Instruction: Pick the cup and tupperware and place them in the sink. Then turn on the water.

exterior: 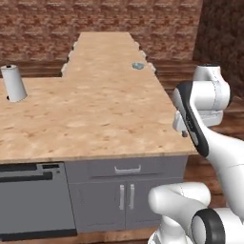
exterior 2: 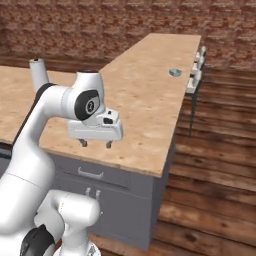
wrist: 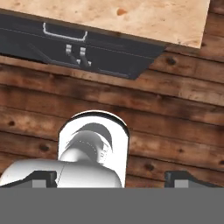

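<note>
The tupperware [exterior: 137, 66] [exterior 2: 174, 72] is a small pale blue-grey container lying far back on the wood-look counter [exterior: 95, 119], near its right edge. My gripper [exterior 2: 96, 144] hangs open, fingers pointing down, just off the counter's front edge near the front right corner, far from the tupperware. Nothing is between its fingers. In the hand view the dark fingertips [wrist: 43, 177] stand wide apart over the wooden floor, with the counter's front edge at the top. The cup, the sink and the water are out of view.
A tall white paper-towel roll [exterior: 13, 83] [exterior 2: 37, 72] stands at the counter's left. Below the front edge are a dark dishwasher [exterior: 35, 200] and grey cabinet doors [exterior: 126, 190]. Stools [exterior 2: 196, 75] line the counter's far right side. A brick wall closes the back.
</note>
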